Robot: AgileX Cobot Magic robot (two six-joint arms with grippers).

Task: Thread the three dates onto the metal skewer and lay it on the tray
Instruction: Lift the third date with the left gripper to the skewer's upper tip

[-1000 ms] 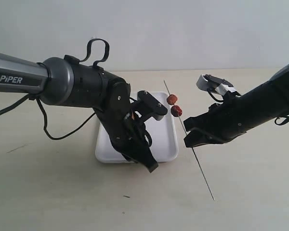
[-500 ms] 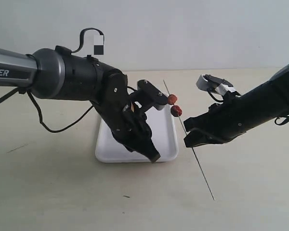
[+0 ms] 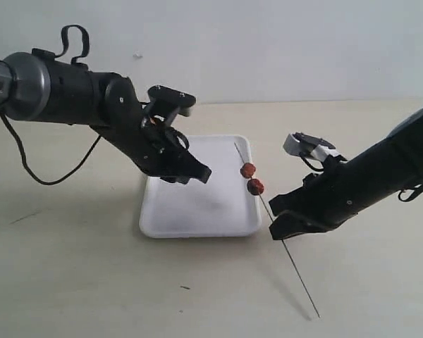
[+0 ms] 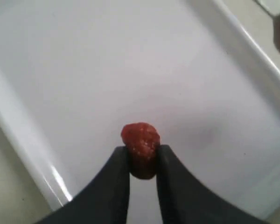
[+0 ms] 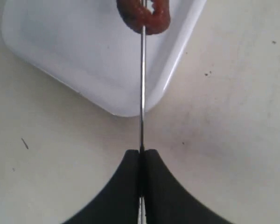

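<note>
Right tool (image 5: 141, 155) tight on metal skewer (image 3: 297, 269), diagonal, far end over tray (image 3: 197, 230); left tool (image 4: 143, 157) tight on date (image 4: 140, 139).

Light: bright, soft and even, with no clear direction.
Shadows: faint, diffuse grey patches on the counter (image 3: 70, 282).
Glare: thin white streaks along the tray (image 4: 32, 154) rim.
Focus: exterior view fairly sharp; left wrist view soft throughout.
</note>
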